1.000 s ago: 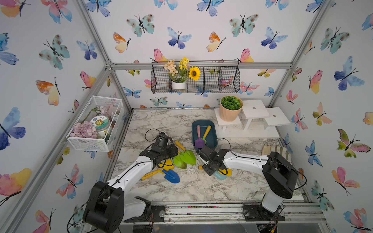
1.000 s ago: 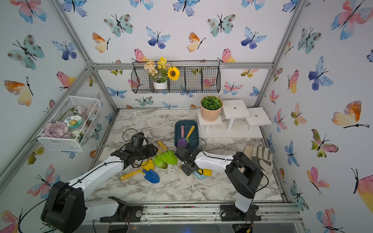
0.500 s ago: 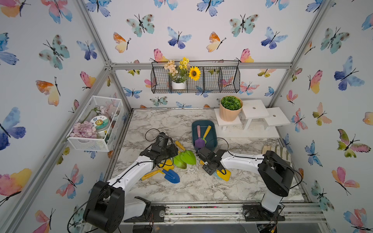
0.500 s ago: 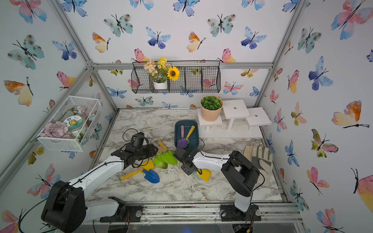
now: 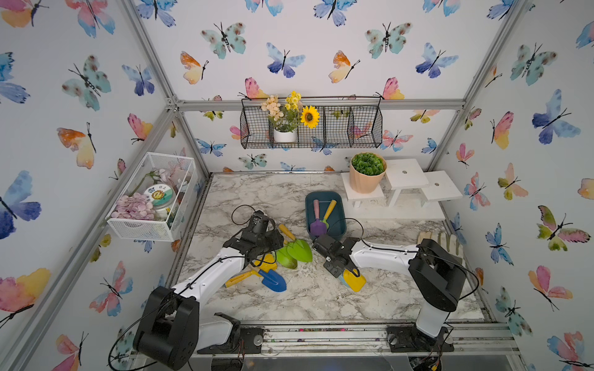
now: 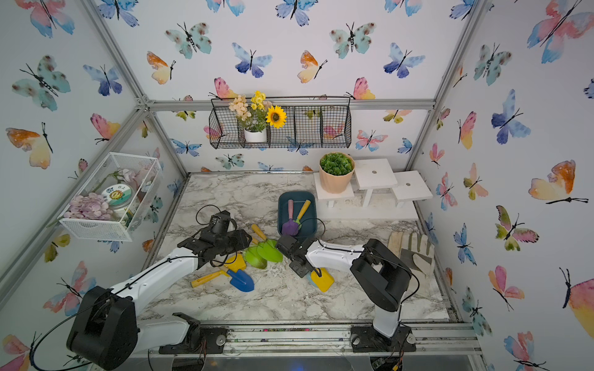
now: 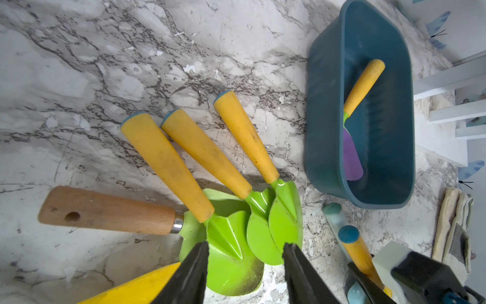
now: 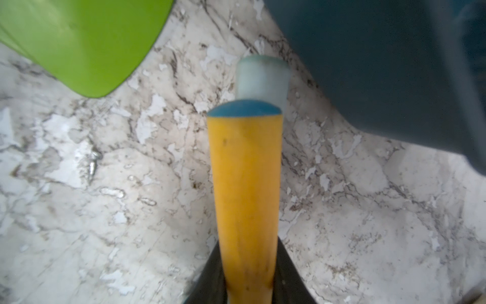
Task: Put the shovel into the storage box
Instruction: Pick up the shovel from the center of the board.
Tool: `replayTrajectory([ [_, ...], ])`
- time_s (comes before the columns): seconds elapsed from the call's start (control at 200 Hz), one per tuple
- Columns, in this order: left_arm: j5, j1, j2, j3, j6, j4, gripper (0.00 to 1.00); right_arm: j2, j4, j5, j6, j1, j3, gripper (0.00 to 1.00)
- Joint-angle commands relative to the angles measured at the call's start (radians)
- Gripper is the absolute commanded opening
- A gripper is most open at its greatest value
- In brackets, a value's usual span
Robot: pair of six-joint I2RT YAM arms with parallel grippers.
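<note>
Marble tabletop (image 5: 289,192); right hand (image 8: 248,276) tight around handle of yellow shovel (image 8: 247,184); left hand (image 7: 246,252) half-open, empty, above green shovels (image 7: 284,218).

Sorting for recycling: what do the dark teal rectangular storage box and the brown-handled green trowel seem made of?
Dark teal rectangular storage box: likely moulded plastic; smooth matt walls, rounded corners. Brown-handled green trowel: handle looks like bare wood, with grain and a drilled hole; shiny metal collar; glossy green blade, probably painted metal.
</note>
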Motion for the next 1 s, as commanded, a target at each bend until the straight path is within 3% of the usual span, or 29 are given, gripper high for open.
replayTrajectory([
  [0.0,0.019,-0.004,0.013,0.038,0.020,-0.001,0.52,-0.019,-0.044,0.044,0.012,0.005,0.033,0.25],
  [0.571,0.057,-0.004,-0.006,0.086,0.049,-0.004,0.52,-0.053,-0.071,-0.037,0.057,0.000,0.186,0.24],
  [0.991,0.090,-0.003,-0.074,0.104,0.057,-0.010,0.53,0.043,-0.067,-0.154,0.101,-0.064,0.443,0.23],
])
